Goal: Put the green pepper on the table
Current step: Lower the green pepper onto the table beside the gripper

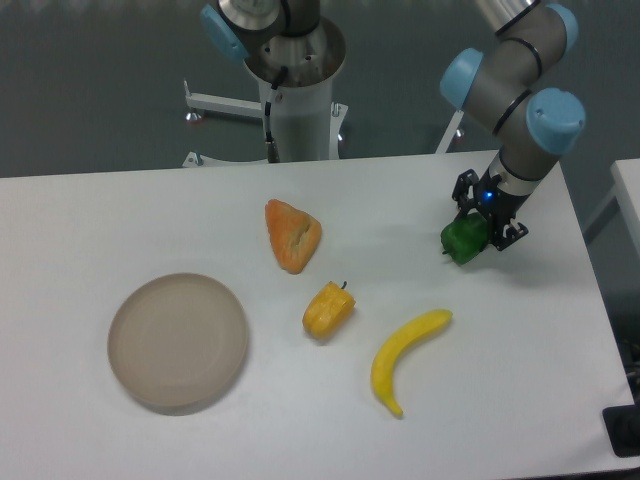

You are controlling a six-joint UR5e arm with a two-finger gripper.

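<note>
The green pepper [463,241] is at the right side of the white table [520,380], low over or touching its surface; I cannot tell which. My gripper [482,222] points down over it with its black fingers shut on the pepper's upper right side. The arm's grey and blue joints rise behind it toward the upper right.
A yellow-orange pepper [328,309] lies near the middle. A banana [405,356] lies to the right of it. An orange wedge of bread [291,235] sits behind them. A round beige plate [178,341] is at the front left. The robot's base column [297,95] stands behind the table.
</note>
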